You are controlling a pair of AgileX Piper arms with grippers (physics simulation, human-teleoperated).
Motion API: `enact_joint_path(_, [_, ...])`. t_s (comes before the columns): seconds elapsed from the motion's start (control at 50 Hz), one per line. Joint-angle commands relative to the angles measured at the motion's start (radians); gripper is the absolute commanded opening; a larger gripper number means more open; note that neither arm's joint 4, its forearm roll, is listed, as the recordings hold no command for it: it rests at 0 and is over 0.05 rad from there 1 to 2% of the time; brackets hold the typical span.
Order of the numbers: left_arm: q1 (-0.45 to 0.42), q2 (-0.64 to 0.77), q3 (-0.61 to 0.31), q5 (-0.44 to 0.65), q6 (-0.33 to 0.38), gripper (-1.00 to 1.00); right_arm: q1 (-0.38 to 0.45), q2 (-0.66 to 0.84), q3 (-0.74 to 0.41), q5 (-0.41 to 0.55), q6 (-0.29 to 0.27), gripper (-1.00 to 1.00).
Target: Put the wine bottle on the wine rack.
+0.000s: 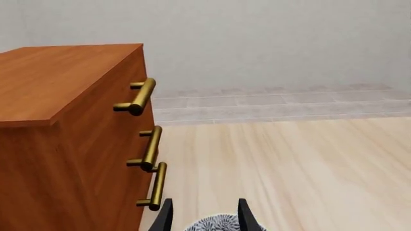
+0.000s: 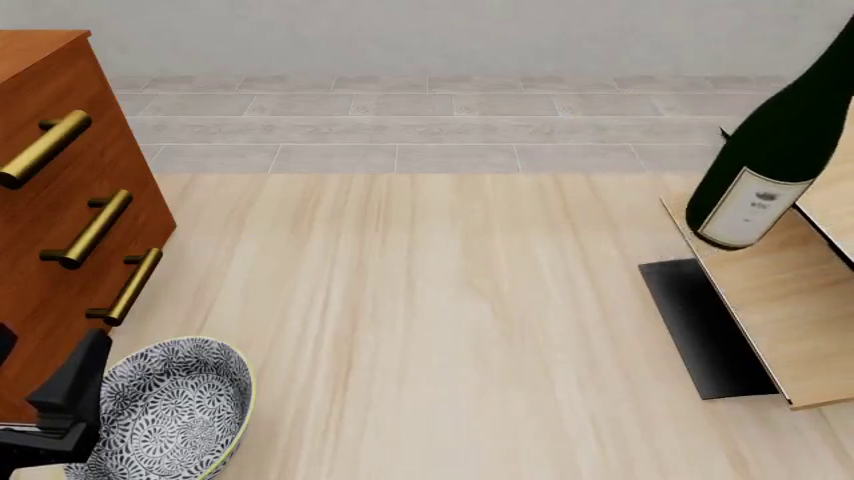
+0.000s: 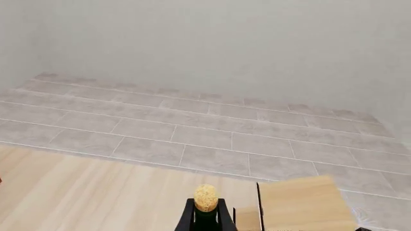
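Green glass leans over the right side of the surface [image 2: 441, 330]: the wine bottle [image 2: 774, 150] hangs tilted, its base just above the slanted pale panel of the wine rack [image 2: 781, 300]. Our right end effector [image 3: 205, 219] is clenched around the neck below the cork. We should lower slowly, matching the panel's slope, and let go only once the base seats. Our left end effector [image 1: 204, 216] idles, fingers apart, over a patterned bowl [image 2: 174, 410] beside the cabinet [image 2: 54, 230].
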Motion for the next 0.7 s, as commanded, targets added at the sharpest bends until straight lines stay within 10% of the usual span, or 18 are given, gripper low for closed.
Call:
enact_joint_path(0.02, [0.0, 0.011, 0.0, -0.012, 0.001, 1.0, -0.042, -0.021, -0.043, 0.031, 0.009, -1.0])
enact_joint_path(0.7, [-0.004, 0.012, 0.0, -0.018, -0.003, 1.0, -0.156, -0.042, -0.128, 0.102, 0.008, -1.0])
